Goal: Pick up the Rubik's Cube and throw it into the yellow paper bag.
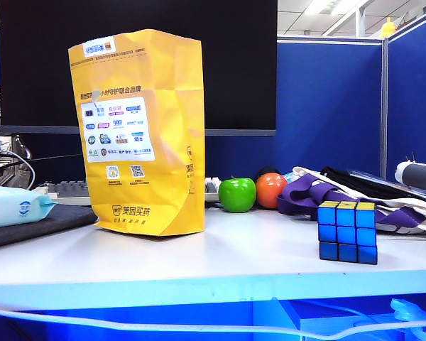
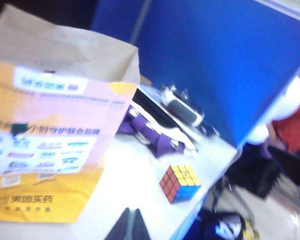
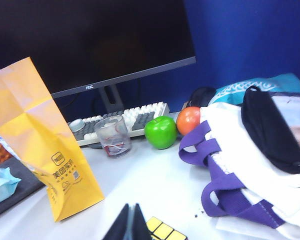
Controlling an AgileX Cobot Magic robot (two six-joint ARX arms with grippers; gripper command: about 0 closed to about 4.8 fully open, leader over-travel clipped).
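Exterior view shows the Rubik's Cube (image 1: 348, 232) standing free on the white bench (image 1: 220, 256), near the front edge and toward the right, with blue squares facing the camera and yellow on top; no arm appears in this view. The yellow paper bag (image 1: 143, 131) stands upright well apart from it on the left, label toward the camera, with a green apple (image 1: 237, 195) and an orange (image 1: 270, 190) behind and between the two. From the left wrist, the left gripper (image 2: 129, 226) shows only as a dark tip with its jaws together, empty, hanging above the bench; the cube (image 2: 180, 183) lies just ahead of that tip and off to one side, on the side away from the bag (image 2: 50, 130), whose open mouth is seen from above. From the right wrist, the right gripper (image 3: 131, 223) also has its jaws together and empty, and the cube's yellow top (image 3: 166, 232) sits just beside the tip at the frame edge, near a white and purple tote (image 3: 230, 180). Judging by this, the right arm looks nearer the cube. The cube has no long axis, so the approach turns on lining the jaws square to two opposite faces, and whichever arm goes must first part its jaws.
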